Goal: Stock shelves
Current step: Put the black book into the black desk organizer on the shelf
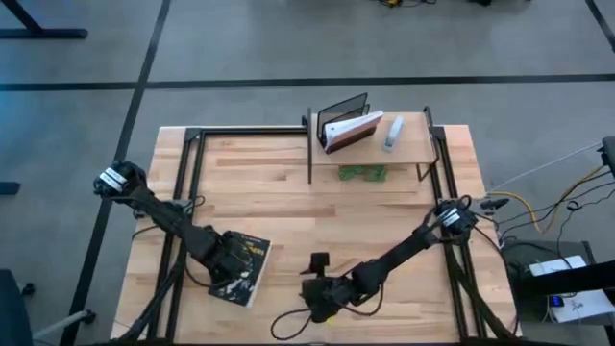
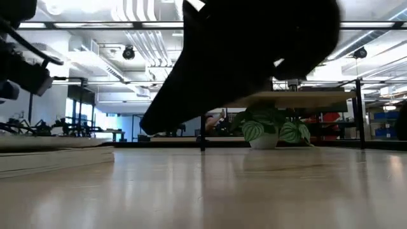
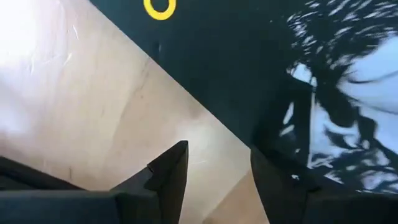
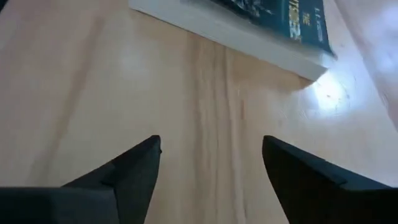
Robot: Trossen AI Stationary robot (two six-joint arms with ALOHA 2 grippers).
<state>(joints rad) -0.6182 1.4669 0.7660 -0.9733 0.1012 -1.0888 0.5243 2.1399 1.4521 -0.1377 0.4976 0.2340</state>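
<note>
A black paperback book (image 1: 256, 252) lies flat on the table near its front left. My left gripper (image 3: 214, 177) is open low over the book's edge (image 3: 205, 106), with one finger above the cover and the other above bare wood. My right gripper (image 4: 211, 162) is open just above the table near the front edge (image 1: 317, 300), and the same book (image 4: 261, 18) lies a little ahead of it. The riser shelf (image 1: 408, 146) stands at the far middle right on black legs. My left gripper comes at the book from above, slanting down, with its fingers standing on either side of the cover's edge (image 3: 249, 146). I cannot tell whether either finger touches the book. The book lies flat on the table.
On the shelf stand a black wire rack (image 1: 344, 108) with a leaning book (image 1: 354, 130) and a white bottle-like thing (image 1: 393, 133). A small green plant (image 2: 270, 127) sits under the shelf. Black frame bars run along the table's left and right sides.
</note>
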